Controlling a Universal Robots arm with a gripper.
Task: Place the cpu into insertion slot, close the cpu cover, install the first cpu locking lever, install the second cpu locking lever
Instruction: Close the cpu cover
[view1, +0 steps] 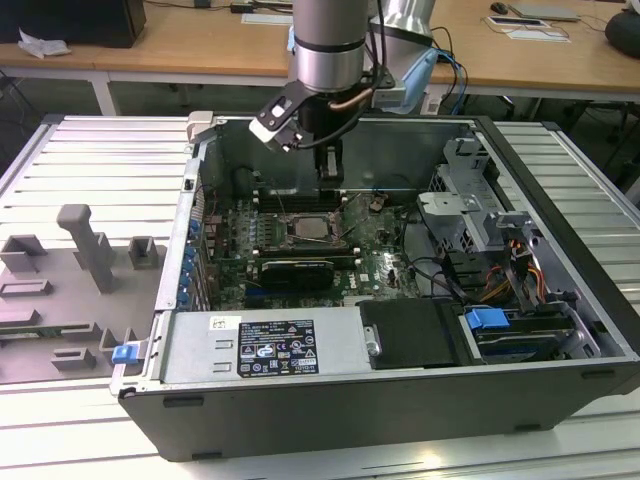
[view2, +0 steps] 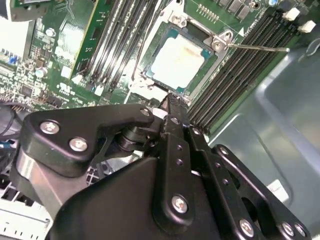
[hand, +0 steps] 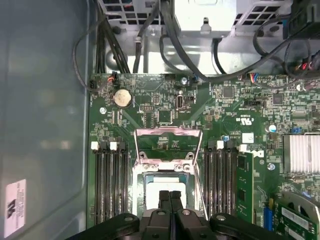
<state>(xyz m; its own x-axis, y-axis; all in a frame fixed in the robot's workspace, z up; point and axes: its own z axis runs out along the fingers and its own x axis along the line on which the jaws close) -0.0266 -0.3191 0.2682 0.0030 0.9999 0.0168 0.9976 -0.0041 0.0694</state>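
the gripper (hand: 170, 200) hangs low over the motherboard, its two black fingers pressed together with nothing between them. in the second wrist view the joined tip sits just above the near edge of the cpu (view2: 177, 60).

the cpu lies flat in the insertion slot (hand: 141, 186), pale top up, so the placing looks done. just beyond it the cpu cover (hand: 167, 133) stands tilted up on its hinge, green board showing through its window. a thin locking lever (view2: 257, 48) sticks out free to one side of the socket. closing the cover looks like the step in hand.

to do it well, the closed tip should meet the metal frame only, never the chip's top, and push it over evenly so it drops square onto the socket rim without snagging the lever.

room is tight sideways: memory slots (hand: 110, 185) flank the socket on both sides. further off there is a coin cell (hand: 121, 97), and loose black cables (hand: 175, 45) beyond the board. the grey case wall (hand: 45, 125) stands well apart, and above the socket the way is open.
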